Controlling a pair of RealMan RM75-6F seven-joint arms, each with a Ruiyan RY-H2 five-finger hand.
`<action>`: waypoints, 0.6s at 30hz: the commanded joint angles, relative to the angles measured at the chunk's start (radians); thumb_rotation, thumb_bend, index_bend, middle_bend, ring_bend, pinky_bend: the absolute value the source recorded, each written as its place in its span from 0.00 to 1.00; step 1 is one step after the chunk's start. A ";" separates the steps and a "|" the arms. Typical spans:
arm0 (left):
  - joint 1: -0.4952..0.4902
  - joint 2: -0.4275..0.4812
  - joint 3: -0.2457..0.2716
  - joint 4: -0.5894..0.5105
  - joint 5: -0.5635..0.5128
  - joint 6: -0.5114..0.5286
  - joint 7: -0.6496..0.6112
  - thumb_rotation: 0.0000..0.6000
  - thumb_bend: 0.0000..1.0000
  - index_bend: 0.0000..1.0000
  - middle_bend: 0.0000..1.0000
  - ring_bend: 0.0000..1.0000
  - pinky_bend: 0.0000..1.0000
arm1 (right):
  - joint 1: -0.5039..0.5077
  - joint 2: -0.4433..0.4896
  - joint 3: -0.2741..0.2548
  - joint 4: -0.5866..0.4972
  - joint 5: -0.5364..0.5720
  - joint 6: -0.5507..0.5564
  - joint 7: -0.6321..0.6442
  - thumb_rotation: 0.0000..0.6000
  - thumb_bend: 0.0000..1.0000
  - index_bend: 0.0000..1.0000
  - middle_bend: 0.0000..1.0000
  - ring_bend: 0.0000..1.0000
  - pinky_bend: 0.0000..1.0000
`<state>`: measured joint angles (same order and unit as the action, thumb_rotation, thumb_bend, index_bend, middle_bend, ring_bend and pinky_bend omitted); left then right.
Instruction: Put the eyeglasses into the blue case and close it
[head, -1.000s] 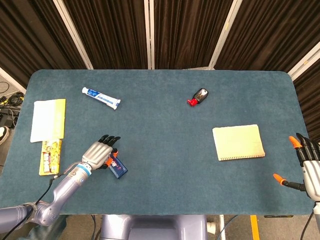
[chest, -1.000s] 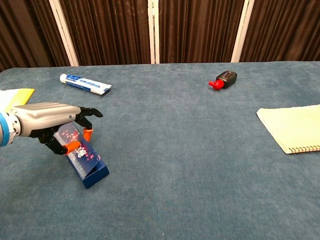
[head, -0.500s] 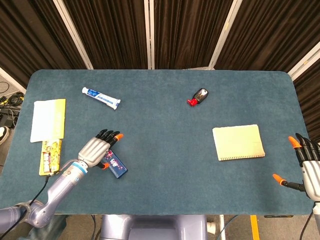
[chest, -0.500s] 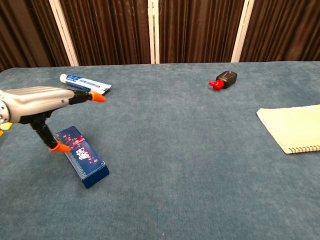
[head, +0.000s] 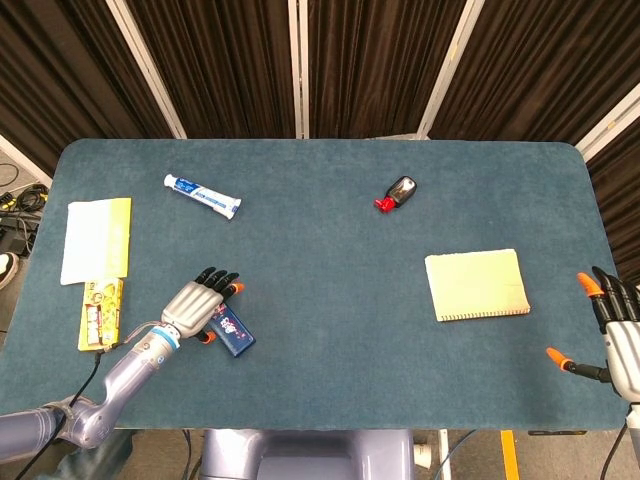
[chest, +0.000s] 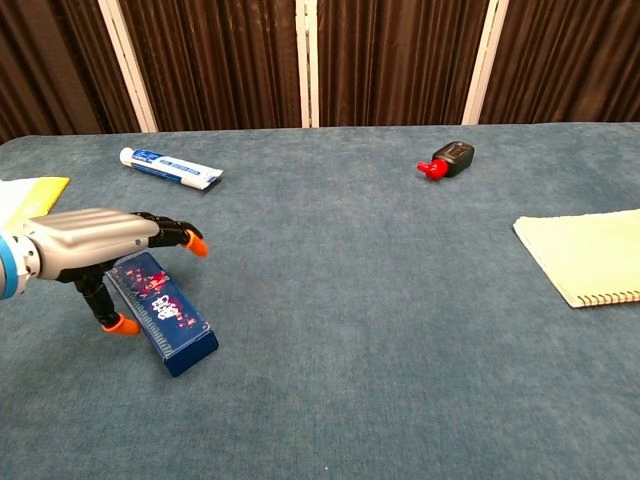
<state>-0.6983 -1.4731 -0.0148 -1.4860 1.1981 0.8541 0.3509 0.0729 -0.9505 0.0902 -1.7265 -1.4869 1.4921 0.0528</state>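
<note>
The left hand (chest: 95, 243) hovers near the front left corner of the table, its fingers spread and stretched forward, the thumb pointing down. It holds nothing. Just under its fingers, on the right of the thumb, lies one closed dark blue rectangular case with a small flower pattern (chest: 165, 312); in the chest view the fingers reach above its far end, and I cannot tell if they touch it. The eyeglasses do not show outside the case.

The right hand (head: 613, 330) is at the front right edge of the table, well apart from the case. Its fingers, with orange tips, are spread and it holds nothing.

On the blue-green cloth-covered table (head: 330, 290) there are five other things. At the left edge lie one white and yellow flat packet (head: 97, 238) and, just in front of it, one small yellow packet with red print (head: 101, 314). Toward the far left lies one white and blue toothpaste tube (head: 203, 195). Toward the far edge, right of the middle, lies one small black bottle with a red cap (head: 397, 192). Near the right edge lies one pale yellow spiral notebook (head: 477, 284).
</note>
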 joint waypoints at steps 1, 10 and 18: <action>-0.003 -0.007 -0.001 0.004 -0.002 -0.002 0.005 1.00 0.20 0.27 0.17 0.08 0.14 | 0.000 0.000 0.001 0.000 0.001 0.000 0.001 1.00 0.00 0.00 0.00 0.00 0.00; -0.004 -0.025 -0.006 0.009 -0.028 -0.001 0.025 1.00 0.22 0.40 0.27 0.16 0.20 | -0.001 0.003 0.001 0.000 0.001 0.001 0.006 1.00 0.00 0.00 0.00 0.00 0.00; -0.002 -0.018 -0.007 -0.004 -0.044 0.005 0.039 1.00 0.25 0.42 0.28 0.16 0.20 | -0.002 0.004 0.001 -0.003 0.002 0.002 0.004 1.00 0.00 0.00 0.00 0.00 0.00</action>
<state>-0.7005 -1.4921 -0.0219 -1.4888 1.1548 0.8596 0.3893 0.0706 -0.9469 0.0916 -1.7295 -1.4848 1.4947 0.0570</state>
